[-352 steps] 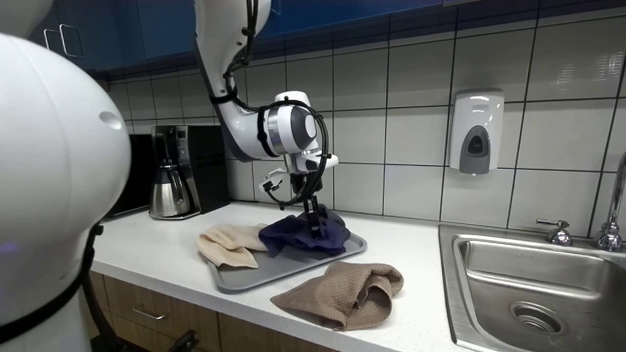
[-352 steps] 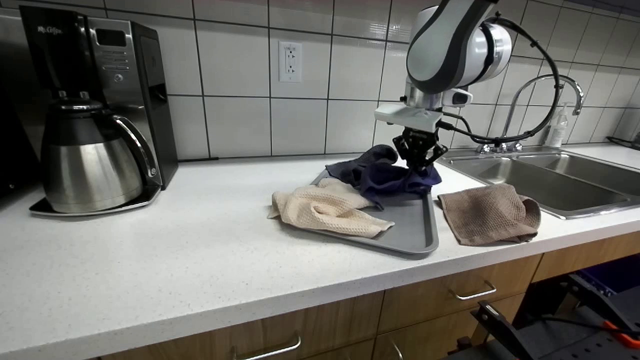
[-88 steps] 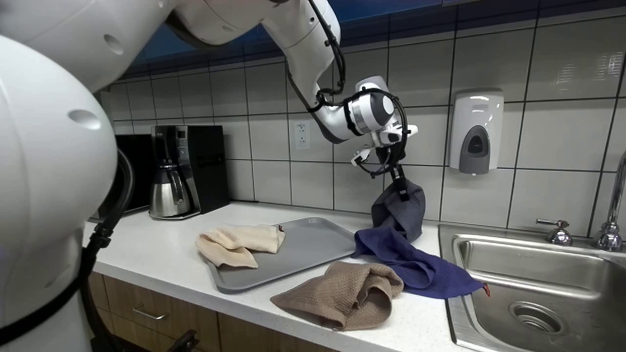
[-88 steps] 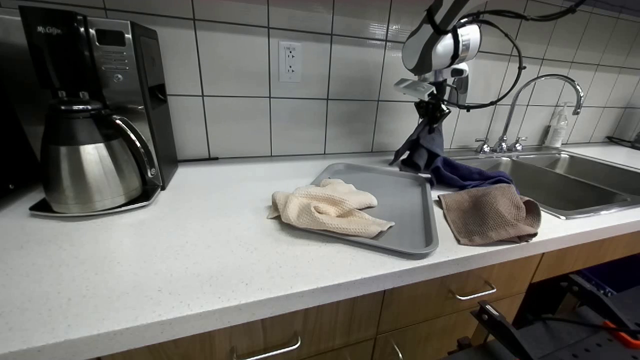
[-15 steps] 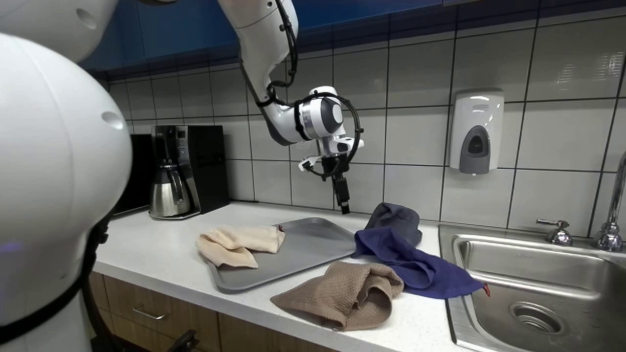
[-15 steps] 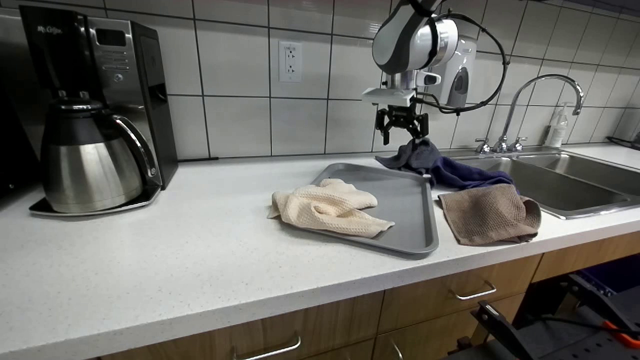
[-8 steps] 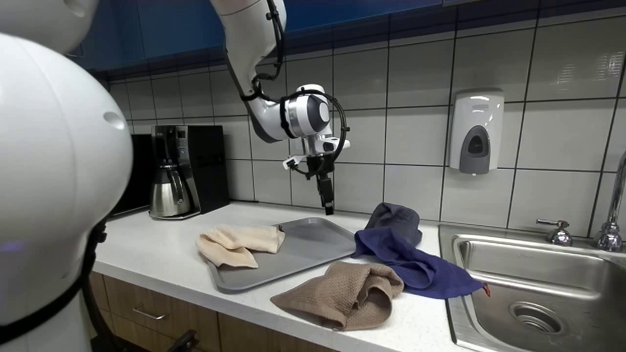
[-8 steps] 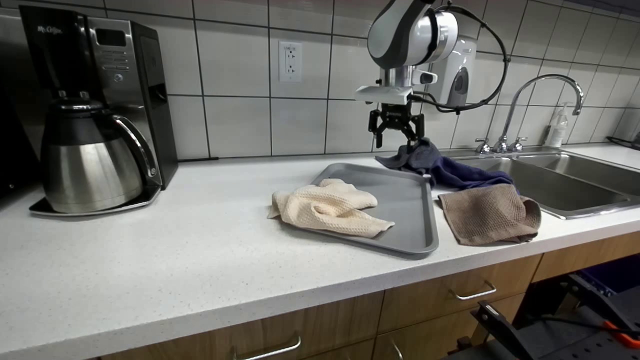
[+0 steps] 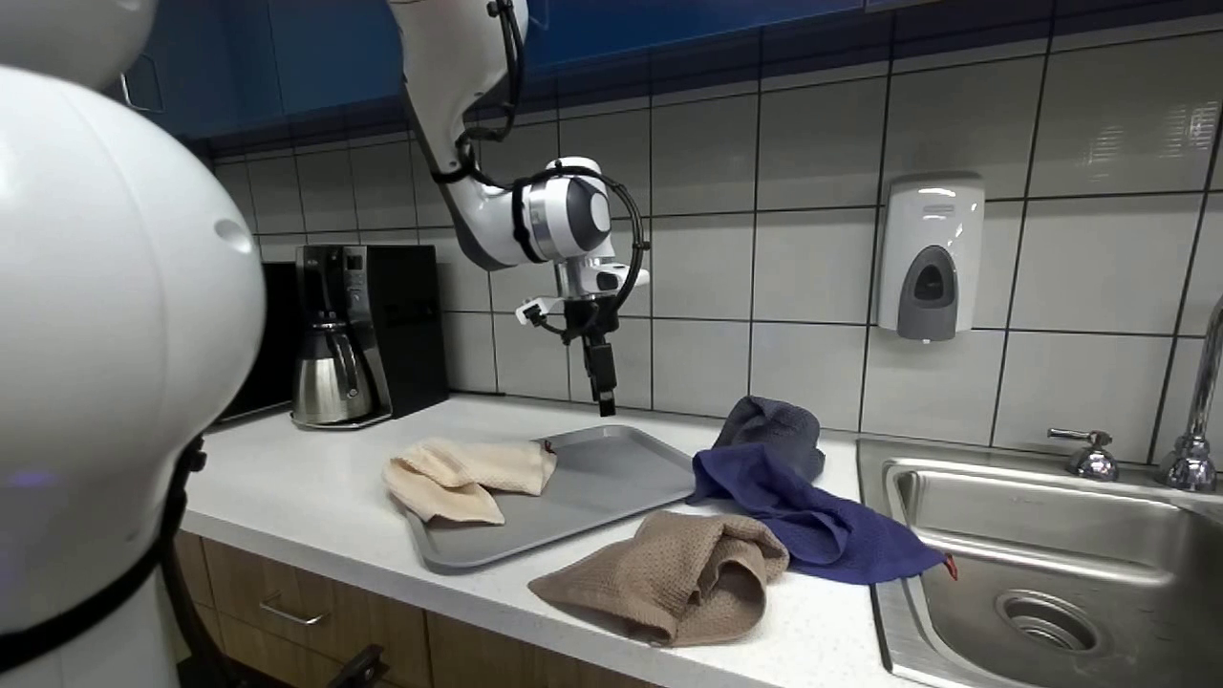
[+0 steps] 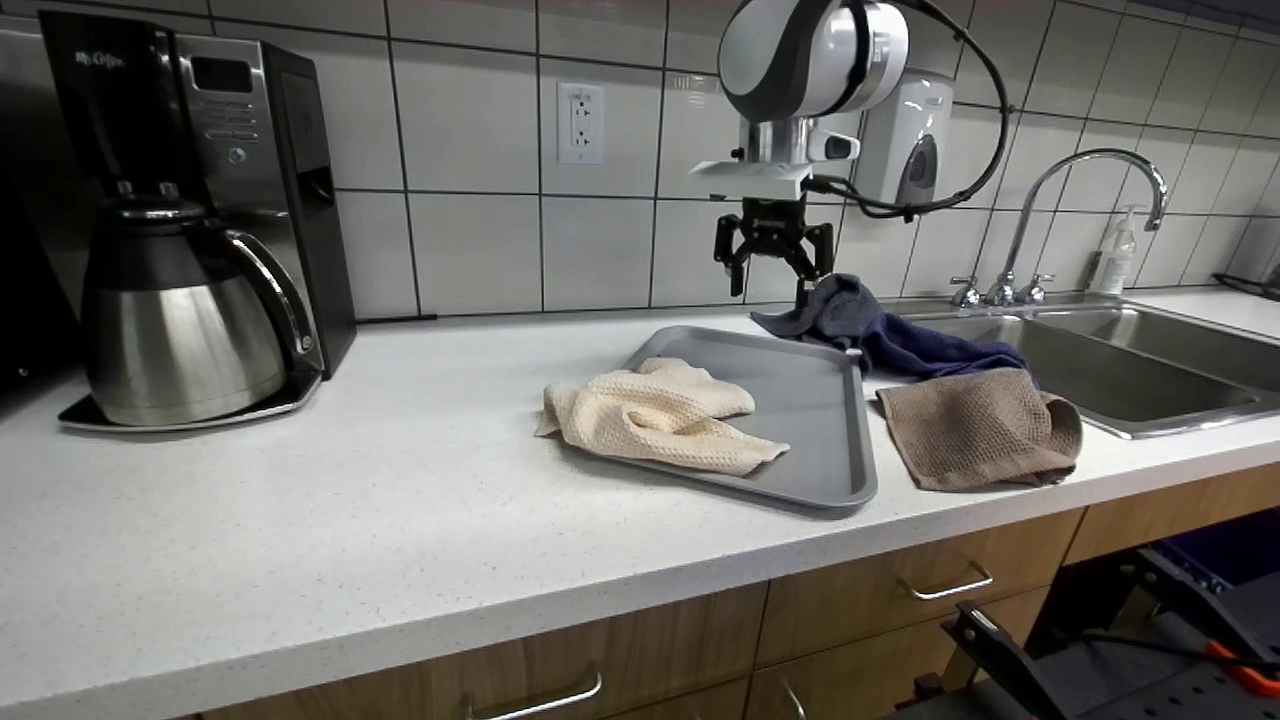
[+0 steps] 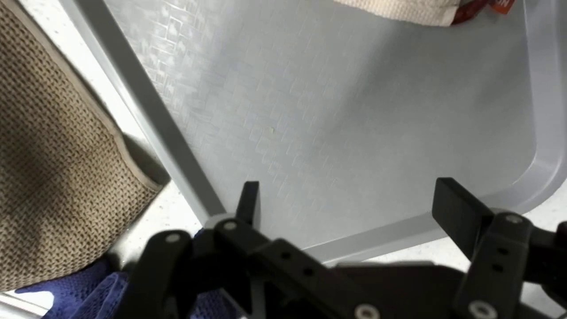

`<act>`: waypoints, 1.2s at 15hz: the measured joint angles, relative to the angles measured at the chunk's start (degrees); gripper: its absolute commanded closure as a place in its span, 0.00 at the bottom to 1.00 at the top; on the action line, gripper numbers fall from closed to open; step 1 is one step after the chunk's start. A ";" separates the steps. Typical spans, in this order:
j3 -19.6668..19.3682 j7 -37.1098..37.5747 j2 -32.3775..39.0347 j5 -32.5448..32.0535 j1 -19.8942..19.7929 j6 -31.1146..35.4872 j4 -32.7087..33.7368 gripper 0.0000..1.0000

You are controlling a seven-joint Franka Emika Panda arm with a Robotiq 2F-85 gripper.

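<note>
Above the gray tray (image 11: 354, 115), my gripper (image 11: 347, 190) spreads its fingers wide; my wrist view catches just a corner of the cream cloth (image 11: 409, 9), which both exterior views show whole, lying across the tray's rim.

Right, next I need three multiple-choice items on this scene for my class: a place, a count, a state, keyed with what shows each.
1. Relative to the gray tray, the cream cloth is: A) beneath it B) on it C) apart from it
2. How many cloths show? A) two B) six C) four
3. The hand is: A) open, empty B) shut, empty C) shut on a cloth

1 B: its folds lie over the tray's surface.
2 C: cream, plus the brown cloth, purple cloth and dark gray cloth.
3 A: in the wrist view its fingers stand apart with nothing between them.
</note>
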 measured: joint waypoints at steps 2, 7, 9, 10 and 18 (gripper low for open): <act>0.59 0.33 -1.14 0.00 0.66 0.00 -1.26 0.00; 2.50 2.61 -3.38 0.02 2.09 0.00 -4.39 0.00; 3.36 3.84 -3.93 0.02 2.69 0.02 -5.39 0.00; 3.80 4.53 -4.19 0.02 2.98 0.11 -5.89 0.00; 6.45 8.15 -4.58 0.02 4.92 4.38 -9.45 0.00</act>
